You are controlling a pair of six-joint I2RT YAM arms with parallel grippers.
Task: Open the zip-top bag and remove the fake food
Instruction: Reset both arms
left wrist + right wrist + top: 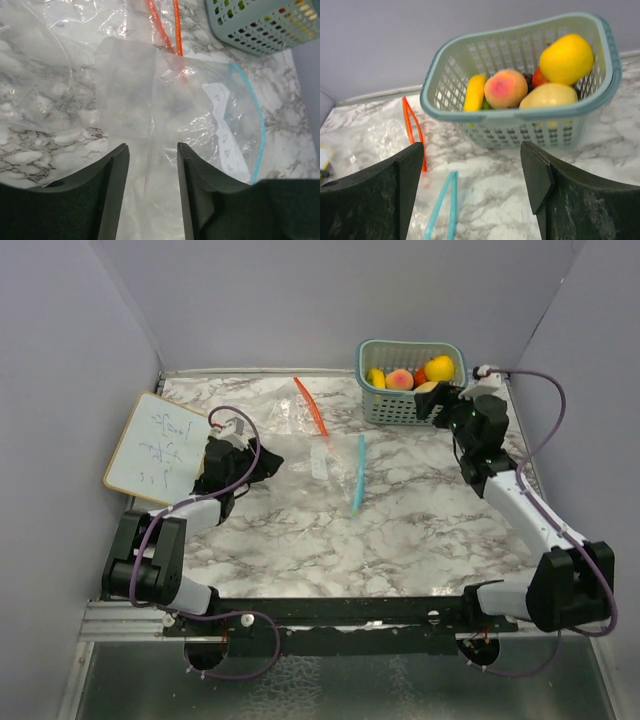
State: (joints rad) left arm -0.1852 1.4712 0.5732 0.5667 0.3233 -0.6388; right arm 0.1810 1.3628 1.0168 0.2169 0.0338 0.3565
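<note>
While the left gripper [151, 150] is standing with its jaws apart, the clear zip-top bag [190, 110] is lying on the table below them, and neither finger is visibly pressing on the film. The right gripper [471, 150] is hovering with its jaws wide apart and nothing between them, facing the teal basket [520, 117] just ahead.

All the fake food [547, 97] in view is sitting inside that basket, with a peach [506, 88], a lemon [566, 57] and a banana [475, 92] among the pieces. The bag is lying flat on the marble table [400, 540], its teal zip strip [252, 115] curving along one side. It is looking empty apart from a white label. A second bag with an orange zip [310, 405] is lying beyond it, farther from the basket.

Two risks are showing, as a judgement. The thin film may cling to a finger, so a lifting left arm could drag the bag across the table. With the right fingers this close, a careless sweep could be tipping the light basket and spilling the fruit.
</note>
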